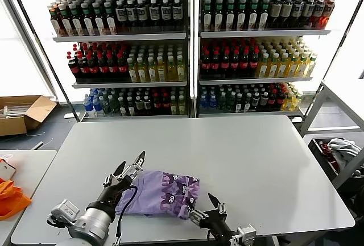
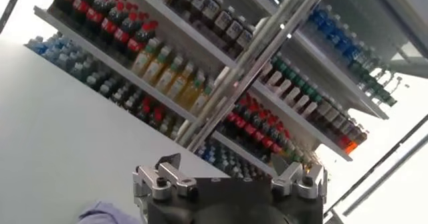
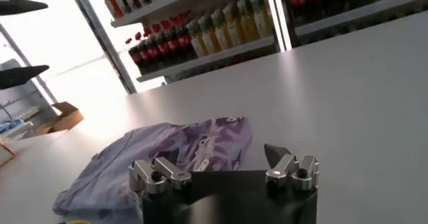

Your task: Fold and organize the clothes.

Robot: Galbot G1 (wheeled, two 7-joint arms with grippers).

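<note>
A lavender T-shirt (image 1: 162, 192) lies crumpled at the lower centre of the head view, on the grey bench (image 1: 239, 161), its dark purple print facing up. The left gripper (image 1: 129, 166) sits at the shirt's upper-left edge, fingers spread and holding nothing. The right gripper (image 1: 215, 203) sits just beside the shirt's lower-right corner, fingers spread too. Bottle shelves (image 1: 187, 47) fill the top.

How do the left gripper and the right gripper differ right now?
The left gripper is raised over the lavender T-shirt's plain end, fingers pointing up and away; the right gripper sits lower, beside the shirt's printed end near the table's front edge. Both are open and hold nothing.
</note>
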